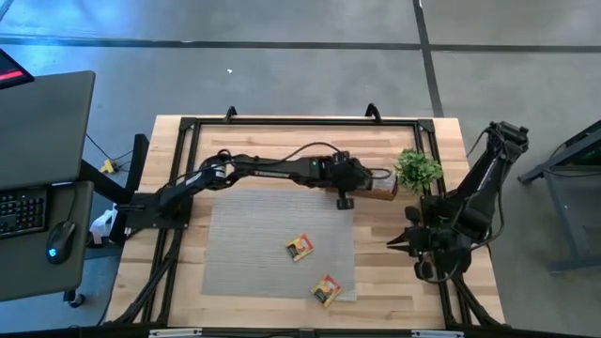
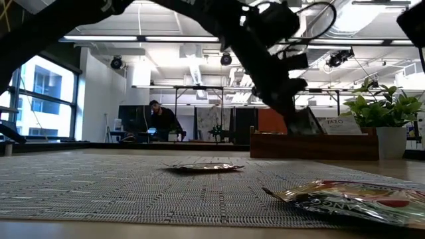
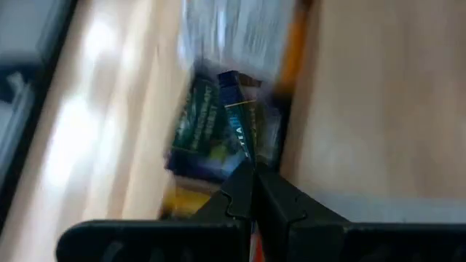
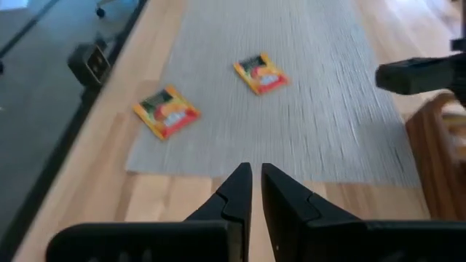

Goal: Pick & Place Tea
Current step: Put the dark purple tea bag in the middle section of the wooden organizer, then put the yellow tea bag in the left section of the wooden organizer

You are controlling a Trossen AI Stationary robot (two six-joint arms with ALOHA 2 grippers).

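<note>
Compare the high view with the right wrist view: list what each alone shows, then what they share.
Only the high view shows the left gripper shut over the wooden tray, the green plant beside it, and a desk with a keyboard and mouse.

Only the right wrist view shows the right gripper close up, fingers nearly together, holding nothing.

Both show the grey mat with two orange tea sachets lying on it.

Two dark jointed arms, black looping cable, black wedge-tipped fingers (image 4: pixel 237 191)
</note>
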